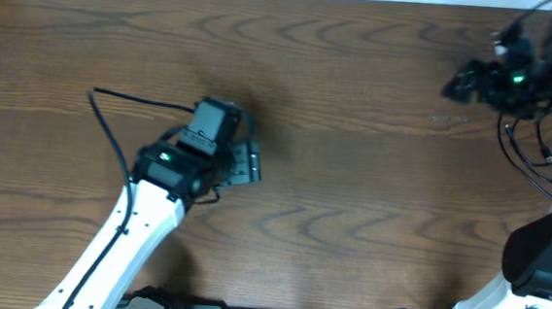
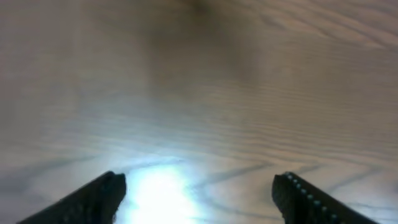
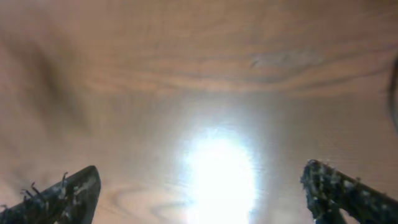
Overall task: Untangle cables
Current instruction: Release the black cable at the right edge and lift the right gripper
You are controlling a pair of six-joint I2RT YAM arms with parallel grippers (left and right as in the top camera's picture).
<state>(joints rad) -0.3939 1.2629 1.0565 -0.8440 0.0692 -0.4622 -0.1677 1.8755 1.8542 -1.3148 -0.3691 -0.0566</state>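
The left gripper (image 2: 199,186) and the right gripper (image 3: 199,179) both hang wide apart, holding nothing above the table (image 1: 352,179), likely readying a reach, since the only thin cables (image 1: 506,149) visible belong to the arms.

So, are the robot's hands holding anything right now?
Nothing. The left gripper and the right gripper are both open, with just the table showing in the gap.

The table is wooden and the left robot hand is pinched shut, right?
No. The table is wooden, but the left gripper is open: the left wrist view shows its fingers wide apart with only bare wood between them.
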